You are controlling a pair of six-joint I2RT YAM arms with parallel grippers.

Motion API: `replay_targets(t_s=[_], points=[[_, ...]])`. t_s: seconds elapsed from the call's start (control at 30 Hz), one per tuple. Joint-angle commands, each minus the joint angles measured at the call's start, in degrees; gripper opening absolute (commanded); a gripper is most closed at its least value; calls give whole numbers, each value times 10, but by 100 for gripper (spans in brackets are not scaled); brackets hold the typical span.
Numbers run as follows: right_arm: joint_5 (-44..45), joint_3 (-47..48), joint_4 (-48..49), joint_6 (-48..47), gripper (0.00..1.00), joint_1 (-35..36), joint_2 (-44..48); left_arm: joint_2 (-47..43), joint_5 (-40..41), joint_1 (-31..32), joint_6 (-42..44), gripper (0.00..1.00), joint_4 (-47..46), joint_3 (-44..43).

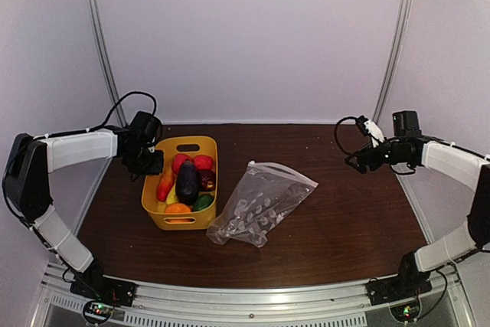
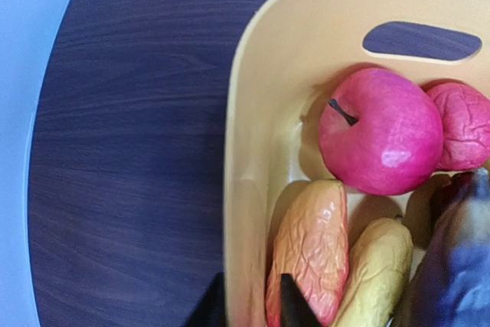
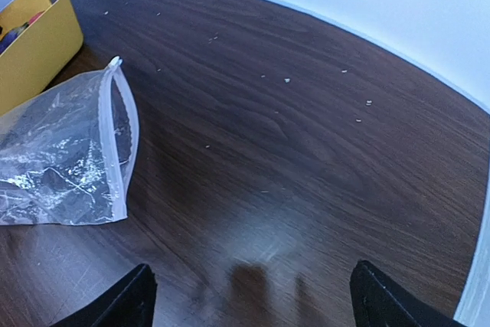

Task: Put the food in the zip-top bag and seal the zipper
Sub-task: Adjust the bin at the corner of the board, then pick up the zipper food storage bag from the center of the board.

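Dark wood table (image 1: 344,212) seen under both arms. Yellow basket (image 1: 184,222) set left of centre. Zip-top bag (image 1: 260,204) laid flat just right of basket, mouth turned toward far right. Right gripper (image 3: 253,300) held above bare table, well apart from bag, fingers spread wide. Left gripper (image 2: 249,308) set narrow, one finger each side of basket's left wall; pinch cannot be told. Food (image 1: 187,181) piled inside basket. Zipper (image 3: 115,135) seen parted at bag's mouth.
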State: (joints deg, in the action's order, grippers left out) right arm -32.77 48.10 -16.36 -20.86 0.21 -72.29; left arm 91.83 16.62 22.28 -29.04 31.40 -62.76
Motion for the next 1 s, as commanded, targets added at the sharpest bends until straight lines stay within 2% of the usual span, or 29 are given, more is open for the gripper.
replay_targets(t_s=[0.0,0.07,0.17,0.23,0.37,0.47,0.57,0.67,0.87,0.97], points=[[-57,95,-58,45,85,41,-110,-15,-29,-1,17,45,-11,-11],[-59,153,-75,47,83,62,-161,-18,5,-1,25,57,26,-47],[-74,226,-110,57,79,91,-245,-45,27,-1,30,70,59,-100],[-107,270,-131,65,77,103,-293,-68,12,-1,29,73,59,-120],[-195,353,-195,43,73,122,-368,-111,-93,0,31,73,-1,-110],[-206,407,-260,-1,70,147,-417,-143,-198,5,52,71,-90,-59],[-204,430,-272,-7,70,174,-443,-154,-269,14,68,70,-149,-26],[-208,444,-267,7,68,186,-468,-138,-298,23,68,68,-152,-38],[-245,484,-296,6,56,193,-513,-104,-315,52,43,67,-152,-66],[-268,505,-343,-18,39,195,-528,-85,-306,74,33,66,-151,-77]])
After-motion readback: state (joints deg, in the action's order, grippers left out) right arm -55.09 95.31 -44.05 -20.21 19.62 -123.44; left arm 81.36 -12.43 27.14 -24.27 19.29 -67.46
